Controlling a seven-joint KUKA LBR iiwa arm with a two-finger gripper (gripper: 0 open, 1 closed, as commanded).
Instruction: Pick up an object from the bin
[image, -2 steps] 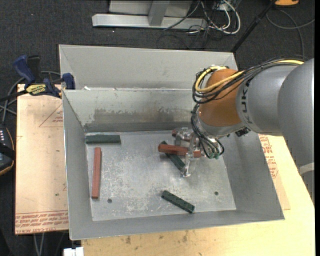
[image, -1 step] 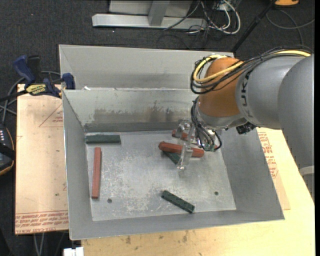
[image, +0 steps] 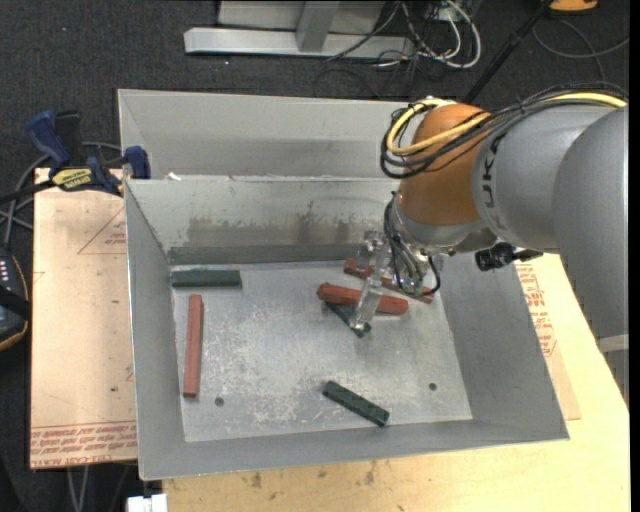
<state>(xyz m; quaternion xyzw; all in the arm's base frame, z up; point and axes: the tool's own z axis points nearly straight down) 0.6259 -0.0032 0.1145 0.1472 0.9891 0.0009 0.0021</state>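
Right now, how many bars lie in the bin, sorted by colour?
Red bars: 3 (left red bar, middle red bar, rear red bar)
Dark green bars: 3 (back-left green bar, front green bar, partly covered green bar)
Total: 6

Even, bright light (probably overhead) leaves dull glare on the back wall of the bin.

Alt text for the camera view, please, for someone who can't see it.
The robot's gripper is down in the grey metal bin, right of centre, at a small cluster of reddish-brown sticks. Another reddish-brown stick lies at the left, one dark green bar at back left, another near the front.
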